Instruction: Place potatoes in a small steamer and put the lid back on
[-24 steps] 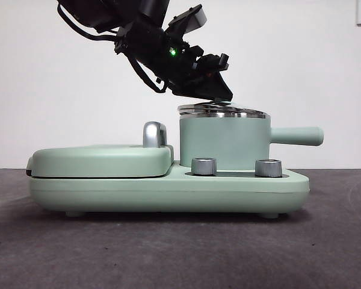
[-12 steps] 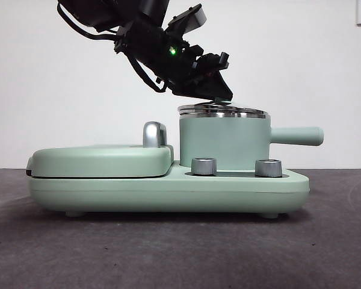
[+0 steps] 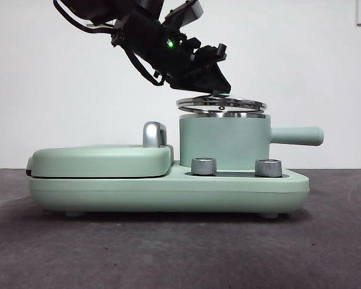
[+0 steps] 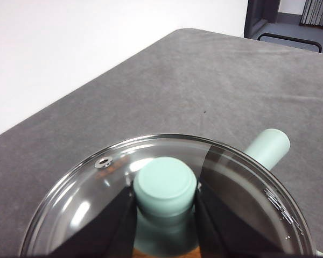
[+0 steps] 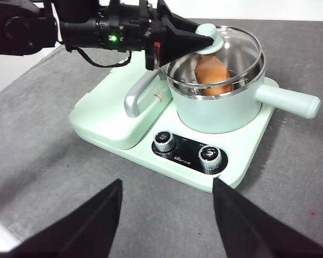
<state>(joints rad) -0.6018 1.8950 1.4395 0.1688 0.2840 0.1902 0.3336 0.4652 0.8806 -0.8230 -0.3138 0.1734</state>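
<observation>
The left gripper (image 3: 219, 90) has its fingers clenched on the knob of the lid (image 3: 221, 105), holding it just above the small steamer (image 3: 224, 141), clear of its rim. Inside that steamer lies the potato (image 5: 212, 72). The right gripper (image 5: 167, 215) hangs over the counter (image 5: 37, 161) in front of the steamer, fingers spread and holding nothing.

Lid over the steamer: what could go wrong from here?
1. The left pincer grips only the lid's small knob; the glass could tilt or slip.
2. The lid hangs just above the steamer rim, potato inside; lowered off-centre, it could catch the rim.
</observation>
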